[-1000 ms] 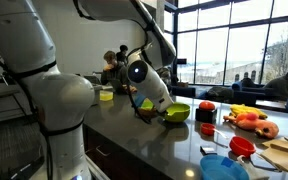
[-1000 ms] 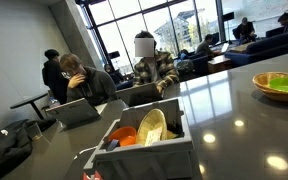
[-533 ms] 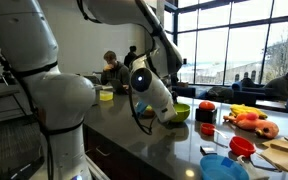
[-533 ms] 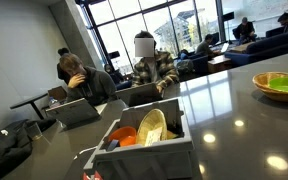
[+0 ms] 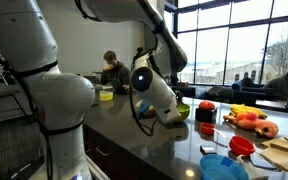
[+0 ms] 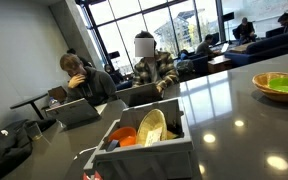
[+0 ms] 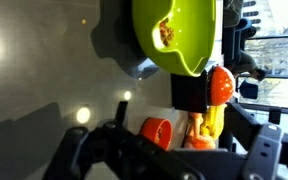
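while the arm bends down over the dark tabletop (image 5: 134,140), the claw (image 5: 170,118) hangs close by the near rim of the green bowl (image 5: 183,110) in an exterior view. its fingers are mostly hidden there behind the white wrist, and whether it touches the rim cannot be told.

in the wrist view the claw (image 7: 174,142) comes in from the bottom edge with its two dark fingers (image 7: 84,150) spread wide — nothing sits between them and nothing is held. the green bowl (image 7: 176,35) stands upright on the tabletop (image 7: 44,80) at the top of that view, ahead of the fingers. a small brownish scrap (image 7: 166,32) lies inside it; what the scrap is cannot be told.

between the green bowl and the fingers sits a red cup (image 7: 156,130). just beside the bowl's rim are an orange-red round fruit (image 7: 220,85) and a dark block (image 7: 190,93).

in an exterior view the red cup (image 5: 206,129) and the round fruit (image 5: 205,105) stand near the green bowl, on its side away from the arm's base. farther out on that side lie orange produce (image 5: 254,122), a red bowl (image 5: 242,146) and a blue plate (image 5: 222,168).

in an exterior view the green bowl (image 6: 281,83) shows at the right edge — well apart from it stands a grey rack (image 6: 149,155) holding an orange dish (image 6: 124,135) and a pale plate (image 6: 152,127) on edge.
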`<control>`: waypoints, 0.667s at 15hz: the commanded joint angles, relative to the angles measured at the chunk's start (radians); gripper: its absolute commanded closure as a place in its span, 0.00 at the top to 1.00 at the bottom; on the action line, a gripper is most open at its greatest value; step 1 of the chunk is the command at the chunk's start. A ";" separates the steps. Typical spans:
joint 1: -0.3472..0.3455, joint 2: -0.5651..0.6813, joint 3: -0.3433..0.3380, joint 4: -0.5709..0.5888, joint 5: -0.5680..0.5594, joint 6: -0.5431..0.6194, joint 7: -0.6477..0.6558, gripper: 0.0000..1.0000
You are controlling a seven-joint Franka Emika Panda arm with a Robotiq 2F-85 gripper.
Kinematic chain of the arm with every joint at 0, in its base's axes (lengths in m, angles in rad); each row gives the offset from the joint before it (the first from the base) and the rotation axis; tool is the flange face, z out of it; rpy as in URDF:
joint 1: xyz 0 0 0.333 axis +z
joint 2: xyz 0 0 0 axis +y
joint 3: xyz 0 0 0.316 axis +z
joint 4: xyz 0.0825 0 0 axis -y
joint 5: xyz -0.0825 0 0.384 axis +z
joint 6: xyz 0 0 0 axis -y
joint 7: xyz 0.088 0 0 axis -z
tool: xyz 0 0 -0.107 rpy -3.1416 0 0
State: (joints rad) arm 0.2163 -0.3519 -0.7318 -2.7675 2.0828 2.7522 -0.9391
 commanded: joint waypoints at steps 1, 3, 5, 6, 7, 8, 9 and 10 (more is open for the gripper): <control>-0.239 0.005 0.273 0.010 0.003 -0.067 0.057 1.00; -0.356 0.000 0.380 0.011 0.020 -0.113 0.077 1.00; -0.428 0.008 0.438 0.007 0.018 -0.158 0.111 1.00; -0.455 0.012 0.459 0.006 0.013 -0.168 0.126 1.00; -0.475 0.023 0.479 0.011 0.008 -0.170 0.133 1.00; -0.490 0.022 0.496 0.009 0.003 -0.169 0.147 1.00; -0.503 0.022 0.510 0.006 -0.001 -0.162 0.158 1.00; -0.512 0.027 0.519 0.008 -0.001 -0.165 0.165 1.00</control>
State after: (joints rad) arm -0.2476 -0.3393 -0.2599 -2.7612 2.0879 2.6003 -0.8131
